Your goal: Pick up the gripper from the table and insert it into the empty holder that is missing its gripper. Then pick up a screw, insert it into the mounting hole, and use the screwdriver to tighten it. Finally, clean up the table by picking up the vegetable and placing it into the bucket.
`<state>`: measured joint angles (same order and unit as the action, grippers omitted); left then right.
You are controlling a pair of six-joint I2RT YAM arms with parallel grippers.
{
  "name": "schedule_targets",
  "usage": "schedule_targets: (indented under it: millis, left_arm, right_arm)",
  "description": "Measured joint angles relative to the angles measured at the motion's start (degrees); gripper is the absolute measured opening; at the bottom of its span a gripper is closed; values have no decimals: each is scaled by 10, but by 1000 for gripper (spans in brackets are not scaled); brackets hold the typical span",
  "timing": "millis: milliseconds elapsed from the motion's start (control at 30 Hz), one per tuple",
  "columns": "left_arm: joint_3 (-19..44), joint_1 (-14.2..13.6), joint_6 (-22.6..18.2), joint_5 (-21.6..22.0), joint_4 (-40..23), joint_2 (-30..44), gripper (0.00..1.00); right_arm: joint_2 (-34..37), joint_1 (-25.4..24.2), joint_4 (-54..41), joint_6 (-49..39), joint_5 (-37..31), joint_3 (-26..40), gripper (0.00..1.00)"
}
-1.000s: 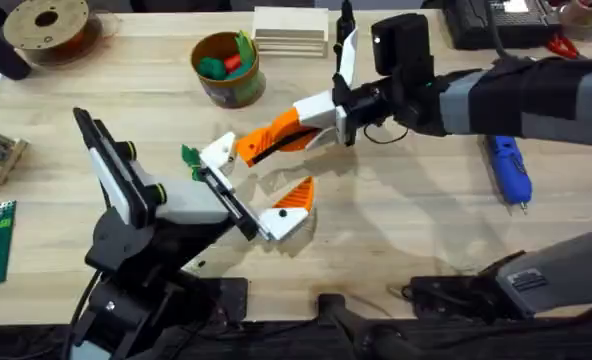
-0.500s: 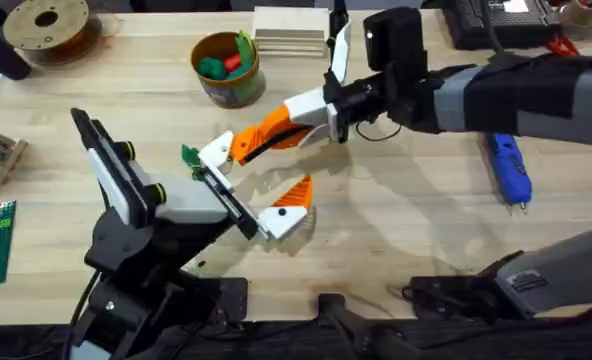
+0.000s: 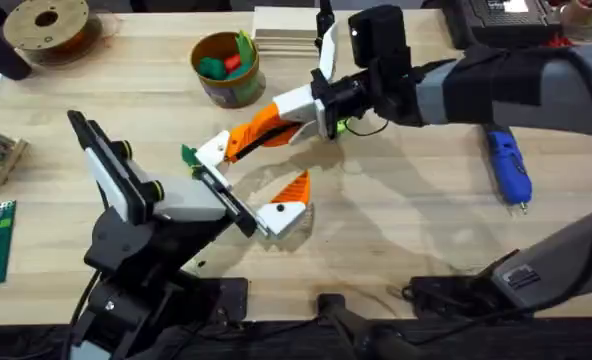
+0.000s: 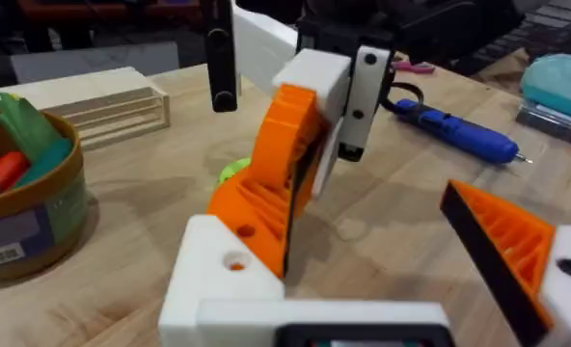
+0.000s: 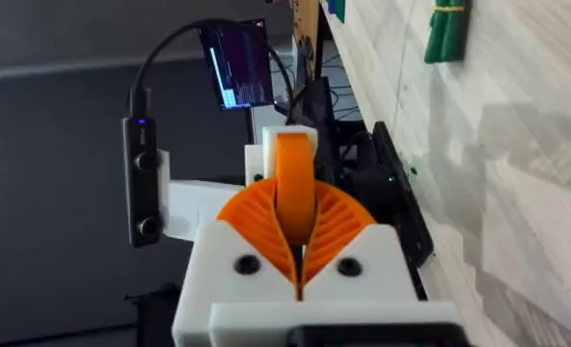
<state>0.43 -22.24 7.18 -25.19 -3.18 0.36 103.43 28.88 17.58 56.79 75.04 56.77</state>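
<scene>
Now the gripper (image 3: 259, 130), the orange fin, sits pinched between the right gripper's (image 5: 293, 253) closed pads, its long axis slanting down toward the holder (image 3: 214, 152) on the left gripper (image 3: 244, 186), tip touching or nearly so. Left fingers spread apart. Right arm carries; insertion likely runs along that slant.

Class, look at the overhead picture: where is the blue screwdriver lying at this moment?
The screwdriver lies on the table at the right side of the overhead view, just beyond the right arm's grey sleeve, untouched by either gripper.
</scene>
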Motion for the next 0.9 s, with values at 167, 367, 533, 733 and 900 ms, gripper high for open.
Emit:
schedule_targets:
  millis: [167,367,533,733,900]
  left_arm:
    - [0,1,3,11,0,0,987]
    - [0,3,8,13,0,0,987]
    - [0,3,8,17,-1,0,987]
    - [0,4,9,25,-1,0,987]
    - [0,4,13,27,-1,0,987]
  right_arm:
    - [23,13,2,2,5,20,18]
    - [49,34,5,6,14,46,18]
    - [61,36,7,7,19,57,17]
    - [69,39,19,7,19,62,15]
    - [71,40,19,11,13,64,15]
